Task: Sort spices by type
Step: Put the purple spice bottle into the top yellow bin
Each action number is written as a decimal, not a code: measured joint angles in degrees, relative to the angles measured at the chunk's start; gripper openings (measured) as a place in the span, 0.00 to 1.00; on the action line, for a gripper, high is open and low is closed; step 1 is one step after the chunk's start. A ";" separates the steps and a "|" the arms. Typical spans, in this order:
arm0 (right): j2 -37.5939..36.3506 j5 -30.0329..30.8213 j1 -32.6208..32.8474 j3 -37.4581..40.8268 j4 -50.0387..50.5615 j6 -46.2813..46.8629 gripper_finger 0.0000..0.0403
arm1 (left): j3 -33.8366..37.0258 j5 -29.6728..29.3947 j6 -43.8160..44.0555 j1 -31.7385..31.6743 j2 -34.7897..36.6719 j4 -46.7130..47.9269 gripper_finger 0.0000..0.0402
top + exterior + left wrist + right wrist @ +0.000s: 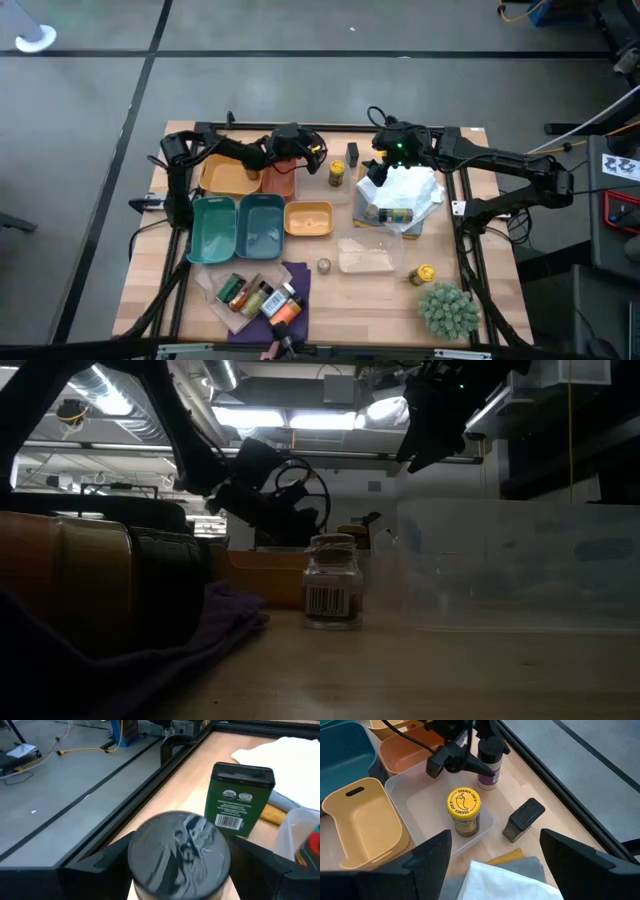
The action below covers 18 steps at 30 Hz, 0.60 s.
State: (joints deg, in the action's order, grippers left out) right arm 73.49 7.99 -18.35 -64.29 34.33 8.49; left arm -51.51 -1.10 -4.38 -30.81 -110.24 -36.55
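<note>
Black-capped jar [179,854] sits clamped between the left gripper [470,762] fingers at the table's far edge, just left of a green tin [241,800]. Lower it upright before releasing. Right gripper [492,847] hovers apart nearby.

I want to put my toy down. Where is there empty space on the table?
Bare wood lies between the small jar, the purple cloth and the table's front edge. Another patch lies in front of the clear bag. The back, by the trays and both end effectors, is crowded.
</note>
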 joint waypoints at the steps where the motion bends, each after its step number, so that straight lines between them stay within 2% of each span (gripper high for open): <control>1: 0.00 0.00 0.00 0.00 0.02 0.00 0.75 | -0.47 0.00 -0.37 0.00 -0.27 0.01 0.66; 5: 0.00 0.02 -0.02 0.00 0.02 -0.02 0.75 | -1.09 -0.03 -0.42 -0.02 -0.33 0.59 0.62; 10: 0.00 0.00 0.00 0.00 0.01 -1.14 0.75 | -1.06 -0.04 -0.10 -0.31 0.14 3.27 0.49; 18: 0.00 -0.04 0.00 0.00 0.04 -1.31 0.75 | -0.91 -0.13 0.30 -0.39 3.99 6.11 0.48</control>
State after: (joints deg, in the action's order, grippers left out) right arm 73.49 7.94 -18.35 -64.29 34.37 7.18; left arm -52.42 -1.23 -4.07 -31.20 -106.25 -30.44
